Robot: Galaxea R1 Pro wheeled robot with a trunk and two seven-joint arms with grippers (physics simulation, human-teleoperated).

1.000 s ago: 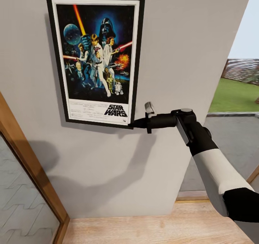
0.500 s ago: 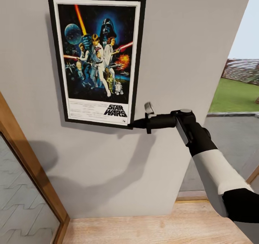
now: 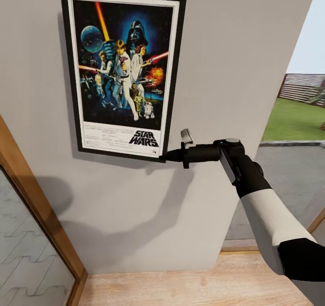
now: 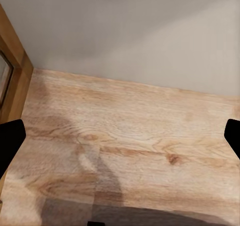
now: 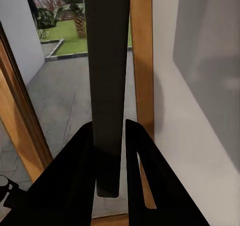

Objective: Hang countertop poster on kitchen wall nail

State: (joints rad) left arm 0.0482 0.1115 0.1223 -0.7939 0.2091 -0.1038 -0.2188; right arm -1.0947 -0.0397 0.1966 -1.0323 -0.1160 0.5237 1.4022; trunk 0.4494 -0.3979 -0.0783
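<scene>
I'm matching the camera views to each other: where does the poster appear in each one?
Head view: poster against the grey wall, upper left, right gripper clamping its lower right corner.
Left wrist view: not in it; wooden floor.
Right wrist view: dark frame edge running up the centre, between the fingers.
Shared landmark: the grey wall.

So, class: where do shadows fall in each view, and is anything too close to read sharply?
Head view: the right arm and right claw cast a soft grey shadow on the wall below the poster. Left wrist view: a faint shadow crosses the wooden floor. Right wrist view: the poster's dark edge, pinched by the claw, runs up the picture with no detail to read.
</scene>
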